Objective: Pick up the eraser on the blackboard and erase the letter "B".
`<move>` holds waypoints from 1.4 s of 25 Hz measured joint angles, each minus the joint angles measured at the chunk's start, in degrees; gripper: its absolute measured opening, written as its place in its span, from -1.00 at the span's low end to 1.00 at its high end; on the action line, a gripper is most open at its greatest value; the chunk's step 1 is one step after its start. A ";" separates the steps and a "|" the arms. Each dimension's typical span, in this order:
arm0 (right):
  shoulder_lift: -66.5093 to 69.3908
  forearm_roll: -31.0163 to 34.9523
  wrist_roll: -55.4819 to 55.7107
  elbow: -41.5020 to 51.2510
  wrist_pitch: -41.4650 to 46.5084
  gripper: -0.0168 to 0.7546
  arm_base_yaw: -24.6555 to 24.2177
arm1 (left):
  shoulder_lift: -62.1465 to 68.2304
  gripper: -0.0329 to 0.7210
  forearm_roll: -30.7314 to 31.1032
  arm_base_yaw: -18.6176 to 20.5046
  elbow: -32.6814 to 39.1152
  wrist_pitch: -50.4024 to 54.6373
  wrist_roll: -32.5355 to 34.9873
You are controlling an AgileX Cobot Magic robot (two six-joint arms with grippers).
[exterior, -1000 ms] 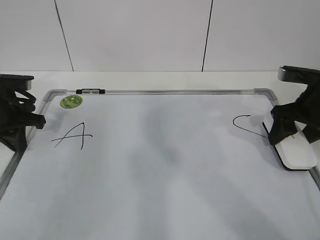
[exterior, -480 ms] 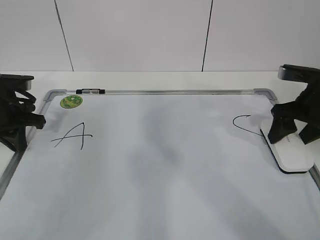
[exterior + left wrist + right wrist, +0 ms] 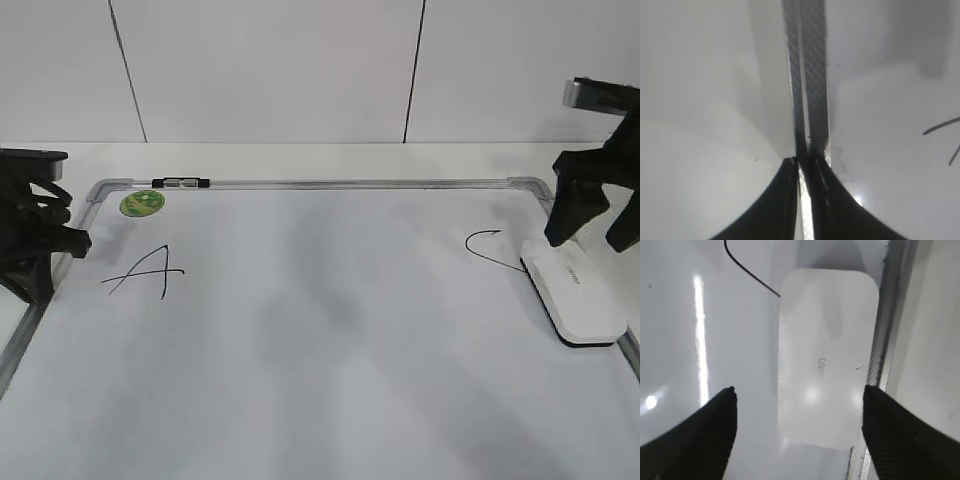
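The eraser (image 3: 578, 298) is a white oblong block lying flat on the blackboard (image 3: 330, 340) against its right frame. It also shows in the right wrist view (image 3: 827, 355). My right gripper (image 3: 592, 240) hangs open and empty above the eraser, its fingers (image 3: 799, 390) spread wider than the block. My left gripper (image 3: 72, 242) rests shut over the board's left frame rail (image 3: 810, 75), fingertips (image 3: 801, 161) together. No letter "B" shows; the board's middle is only faintly smudged grey.
A slanted "A" (image 3: 145, 272) is at the board's left and an open "C" (image 3: 488, 248) at its right, next to the eraser. A round green sticker (image 3: 141, 203) and a small black-and-silver piece (image 3: 182, 183) sit at the top left frame.
My right gripper has risen from down around the eraser to above it. The eraser stays lying on the board. The left arm has not moved.
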 joint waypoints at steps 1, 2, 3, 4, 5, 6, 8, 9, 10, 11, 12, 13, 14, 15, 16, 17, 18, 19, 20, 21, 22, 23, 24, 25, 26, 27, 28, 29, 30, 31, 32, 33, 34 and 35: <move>0.00 0.00 0.83 -0.83 0.49 0.59 0.00 | 0.00 -0.78 0.00 0.00 0.00 0.00 0.00; 0.00 0.12 1.35 -1.42 0.83 0.58 0.00 | 0.00 -0.78 0.00 0.00 0.00 0.00 0.00; 0.00 0.50 1.92 -1.81 1.00 0.58 0.00 | 0.00 -0.78 0.00 0.00 0.00 0.00 0.00; 0.00 1.00 2.18 -2.04 0.92 0.58 0.00 | 0.00 -0.78 0.00 0.00 0.00 0.00 0.00; -0.24 1.49 2.44 -2.03 1.02 0.58 0.00 | 0.00 -0.78 0.00 0.00 0.00 0.07 0.00; -0.55 1.93 2.58 -2.03 1.26 0.58 0.00 | 0.00 -0.77 0.00 0.00 0.00 0.07 0.00; -1.95 2.29 2.66 -2.11 1.39 0.58 0.00 | 0.00 -0.72 0.00 0.00 0.00 0.23 0.00; -3.04 2.53 2.71 -2.11 1.48 0.58 0.00 | 0.00 -0.69 0.00 0.00 0.00 0.21 0.11; -3.84 2.53 2.80 -2.11 1.48 0.58 0.00 | 0.00 -0.65 0.00 0.00 0.00 0.21 0.11; -4.65 2.53 2.80 -2.11 1.48 0.58 0.00 | 0.00 -0.61 0.00 0.00 0.00 0.21 0.11; -5.58 2.53 2.80 -2.16 1.63 0.58 0.00 | 0.00 -0.57 0.13 0.00 0.00 0.21 0.11; -6.58 2.53 2.80 -2.16 1.62 0.58 0.00 | 0.00 -0.55 0.13 0.00 0.00 0.26 0.11; -7.10 2.53 2.80 -2.16 1.66 0.58 0.00 | 0.00 -0.51 0.13 0.00 0.00 0.35 0.11; -7.89 2.53 2.80 -2.16 1.75 0.58 0.00 | 0.00 -0.48 0.23 0.00 0.00 0.47 0.11; -8.66 2.61 2.84 -2.16 1.75 0.58 0.00 | 0.00 -0.45 0.36 0.00 0.00 0.47 0.18; -9.38 2.61 2.84 -2.16 1.89 0.58 0.00 | 0.00 -0.41 0.38 0.00 -0.10 0.47 0.18; -10.07 2.61 2.84 -2.16 1.88 0.58 0.00 | -0.12 -0.36 0.60 0.00 -0.10 0.47 0.18; -10.77 2.61 2.94 -2.16 1.88 0.58 0.00 | -0.19 -0.33 0.60 0.00 -0.10 0.47 0.18; -11.25 2.61 2.93 -2.16 1.88 0.58 0.00 | -0.33 -0.30 0.60 0.00 -0.10 0.47 0.18; -11.75 2.61 2.93 -2.16 1.92 0.58 0.00 | -0.48 -0.28 0.60 0.00 -0.10 0.47 0.18; -12.25 2.61 2.93 -2.16 1.92 0.58 0.00 | -0.70 -0.27 0.60 0.00 -0.10 0.74 0.18; -12.60 2.61 2.97 -2.16 2.01 0.58 0.00 | -0.86 -0.26 0.60 0.00 -0.10 1.17 0.18; -12.96 2.61 2.97 -2.16 2.01 0.58 0.00 | -1.24 -0.26 0.50 0.00 -0.23 1.89 0.18; -13.50 2.61 2.97 -2.16 2.01 0.58 0.00 | -1.80 -0.25 0.50 0.00 -0.62 2.61 0.18; -13.84 2.51 3.06 -2.16 2.01 0.58 0.00 | -2.43 -0.25 0.39 0.00 -0.90 3.26 0.23; -14.32 2.51 3.06 -2.16 2.01 0.58 0.00 | -3.39 -0.25 0.39 0.00 -1.37 3.64 0.23; -14.71 2.51 3.06 -2.16 2.05 0.58 0.00 | -4.41 -0.25 0.39 0.00 -1.75 4.31 0.23; -15.40 2.51 3.10 -2.16 2.05 0.58 0.00 | -5.46 -0.24 0.39 0.00 -2.13 4.82 0.23; -16.05 2.51 3.20 -2.16 2.14 0.58 0.00 | -6.32 -0.24 0.39 0.00 -2.16 5.24 0.23; -16.88 2.51 3.20 -2.16 2.14 0.58 0.00 | -7.37 -0.24 0.39 0.00 -2.26 6.05 0.23; -18.09 2.51 3.20 -1.78 2.14 0.58 0.00 | -8.36 -0.24 0.39 0.00 -2.26 7.09 0.23; -19.05 2.51 3.24 -1.18 2.14 0.58 0.00 | -9.33 -0.24 0.39 0.00 -2.26 8.01 0.23; -20.11 2.51 3.33 -0.61 2.14 0.58 0.00 | -10.15 -0.24 0.39 0.00 -2.26 9.29 0.23; -21.47 2.51 3.33 0.07 2.14 0.58 0.00 | -11.10 -0.24 0.39 0.00 -2.26 10.80 0.23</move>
